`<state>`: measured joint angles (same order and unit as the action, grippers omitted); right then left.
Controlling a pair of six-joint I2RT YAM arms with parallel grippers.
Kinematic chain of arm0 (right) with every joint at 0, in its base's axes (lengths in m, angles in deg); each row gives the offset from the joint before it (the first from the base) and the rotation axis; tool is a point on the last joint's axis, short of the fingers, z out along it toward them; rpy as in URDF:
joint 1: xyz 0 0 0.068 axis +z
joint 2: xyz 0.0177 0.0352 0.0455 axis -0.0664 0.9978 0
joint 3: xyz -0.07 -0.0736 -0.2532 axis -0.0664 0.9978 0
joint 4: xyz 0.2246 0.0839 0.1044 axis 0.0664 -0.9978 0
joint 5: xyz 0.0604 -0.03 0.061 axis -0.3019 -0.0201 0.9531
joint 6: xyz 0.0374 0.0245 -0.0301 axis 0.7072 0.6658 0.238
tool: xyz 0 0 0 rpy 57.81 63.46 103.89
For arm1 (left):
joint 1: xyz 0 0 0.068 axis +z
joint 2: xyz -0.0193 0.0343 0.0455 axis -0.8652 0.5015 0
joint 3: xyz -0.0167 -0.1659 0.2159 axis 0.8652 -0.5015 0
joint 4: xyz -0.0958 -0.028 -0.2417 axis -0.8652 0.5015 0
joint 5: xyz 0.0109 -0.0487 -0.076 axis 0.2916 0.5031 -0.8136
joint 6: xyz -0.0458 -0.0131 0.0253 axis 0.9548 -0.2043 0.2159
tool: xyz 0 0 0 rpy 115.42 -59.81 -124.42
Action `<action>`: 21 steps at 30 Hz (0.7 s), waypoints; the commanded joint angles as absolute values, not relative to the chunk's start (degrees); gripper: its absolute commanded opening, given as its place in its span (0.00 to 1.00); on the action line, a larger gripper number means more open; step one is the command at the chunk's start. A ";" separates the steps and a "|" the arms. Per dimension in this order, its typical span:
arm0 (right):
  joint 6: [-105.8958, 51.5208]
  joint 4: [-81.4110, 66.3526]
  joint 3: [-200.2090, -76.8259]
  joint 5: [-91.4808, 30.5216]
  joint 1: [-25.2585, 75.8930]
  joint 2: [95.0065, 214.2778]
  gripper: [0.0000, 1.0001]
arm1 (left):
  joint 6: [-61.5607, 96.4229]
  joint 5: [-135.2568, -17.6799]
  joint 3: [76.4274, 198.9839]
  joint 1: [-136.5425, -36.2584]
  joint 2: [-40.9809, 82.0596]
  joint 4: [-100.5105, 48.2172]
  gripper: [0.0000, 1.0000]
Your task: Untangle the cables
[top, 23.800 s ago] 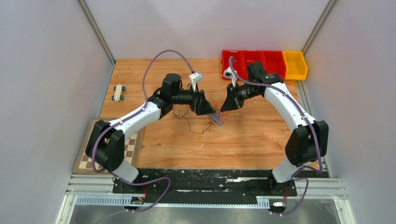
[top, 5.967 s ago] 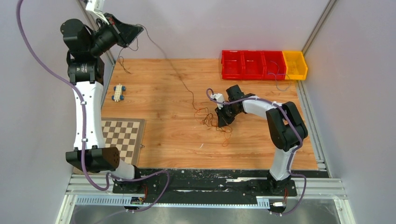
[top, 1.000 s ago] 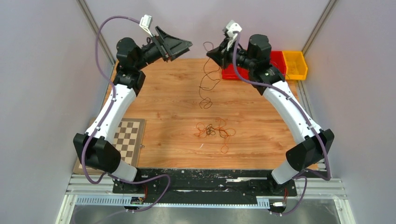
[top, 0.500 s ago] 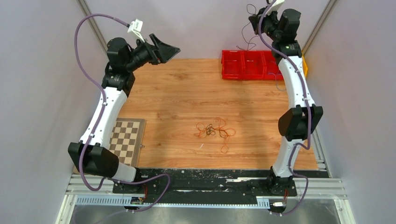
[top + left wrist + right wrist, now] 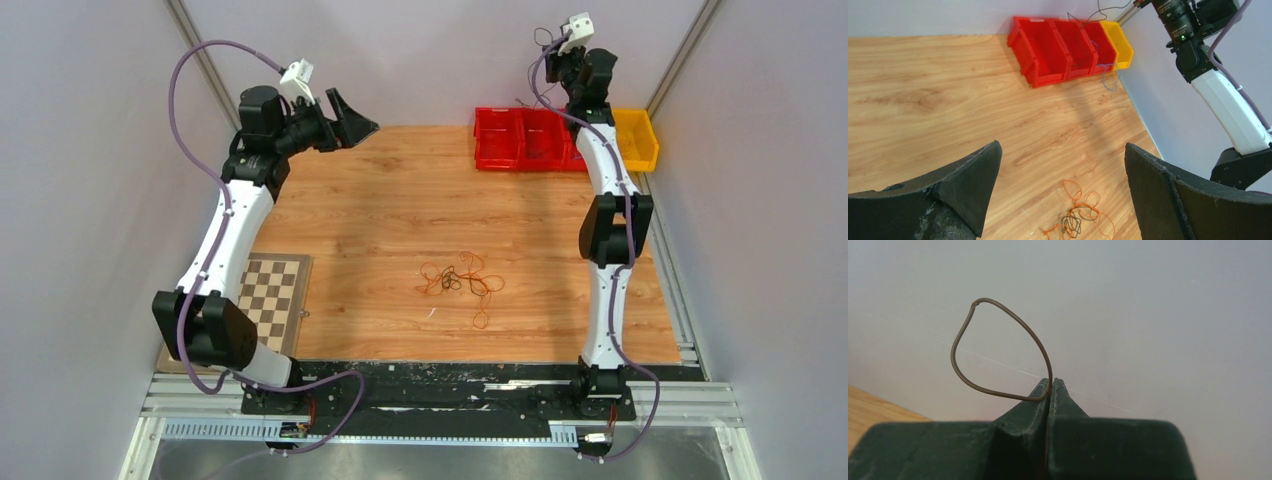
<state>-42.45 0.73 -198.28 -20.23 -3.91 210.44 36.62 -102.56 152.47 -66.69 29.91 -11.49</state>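
Left gripper (image 5: pixel 1062 149): fingers wide apart, empty;
Right gripper (image 5: pixel 1050 383): clamped on brown wire (image 5: pixel 953 352), up high;
Tangle (image 5: pixel 456 280): mid table (image 5: pixel 380 205)

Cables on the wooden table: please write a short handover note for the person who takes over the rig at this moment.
Left gripper: open, empty, raised over the far left of the wooden table.
Right gripper: shut on one thin brown wire, held high above the row of red plastic bins.
Small tangle of orange and dark thin wires: lying mid-table, touched by neither gripper.
Done: two wires are apart from the tangle.
Left: put the brown one down, then separate the remaining wires.
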 commanded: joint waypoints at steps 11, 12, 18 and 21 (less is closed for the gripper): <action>-48.74 11.78 -200.45 -23.44 -6.69 219.31 0.00 | 32.02 -102.27 157.76 -64.80 35.28 -5.31 1.00; -48.89 11.45 -199.71 -23.22 -6.71 219.27 0.00 | 31.97 -102.33 158.22 -64.71 35.52 -5.23 1.00; -48.03 7.20 -198.70 -21.47 -6.71 219.12 0.32 | 32.19 -102.95 159.50 -64.64 37.18 -4.49 1.00; -47.14 3.93 -197.75 -20.19 -6.95 216.72 0.57 | 32.53 -103.16 159.53 -64.55 37.49 -4.19 1.00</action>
